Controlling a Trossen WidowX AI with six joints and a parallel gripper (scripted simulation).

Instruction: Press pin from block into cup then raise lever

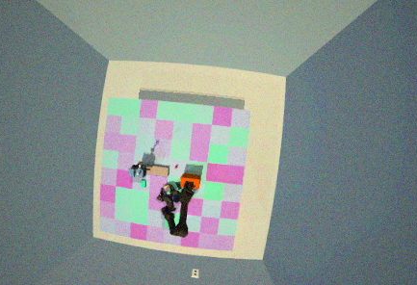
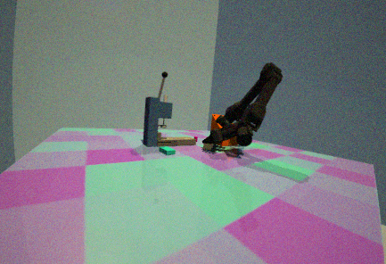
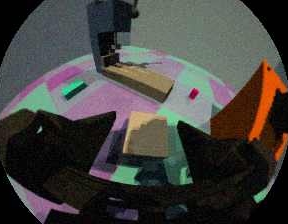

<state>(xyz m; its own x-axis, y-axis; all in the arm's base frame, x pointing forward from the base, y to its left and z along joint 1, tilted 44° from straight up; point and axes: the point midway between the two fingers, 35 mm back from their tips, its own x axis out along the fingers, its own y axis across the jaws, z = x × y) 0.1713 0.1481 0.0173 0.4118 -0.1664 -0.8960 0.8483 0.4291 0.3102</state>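
Sitting between the fingers of the widely spread claw [image 1: 167,189] [image 2: 210,144] [image 3: 147,131], the tan block [image 1: 167,188] [image 2: 209,146] [image 3: 146,135] touches neither.

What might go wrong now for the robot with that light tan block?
The black gripper is open around the tan block, holding nothing, so a finger might nudge or twist it.
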